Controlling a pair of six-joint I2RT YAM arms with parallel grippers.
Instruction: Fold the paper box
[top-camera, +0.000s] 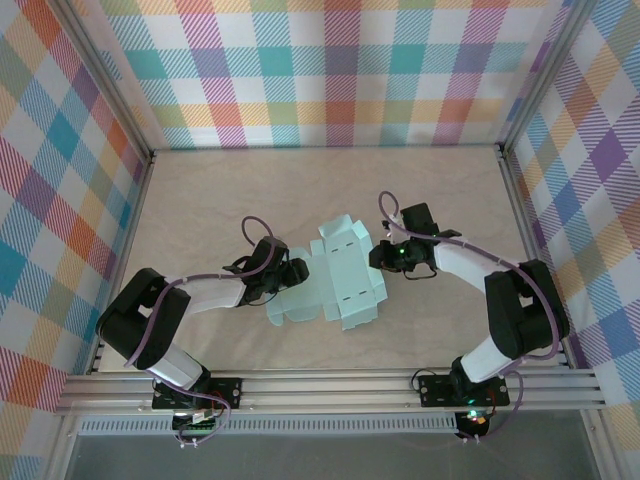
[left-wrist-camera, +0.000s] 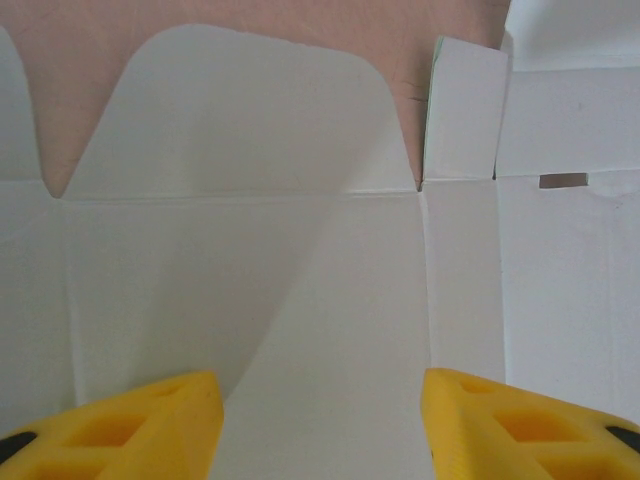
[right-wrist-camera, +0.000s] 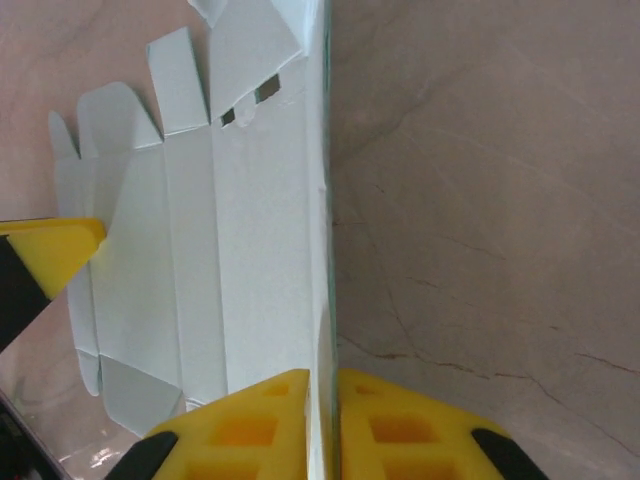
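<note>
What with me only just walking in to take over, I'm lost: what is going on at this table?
Two robot arms are folding a paper box from a die-cut card blank on the table. The right arm is closing its jaws on the blank's right edge, which looks lifted off the table. The left arm holds its jaws open over the flat left panels. Most flaps lie unfolded, so the box is not yet formed.

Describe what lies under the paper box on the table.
The pale marbled table shows all around the paper box, so the card lies on it. Anything beneath the flat panels is covered. One panel edge stands upright between the right fingers, baring table beside it.
</note>
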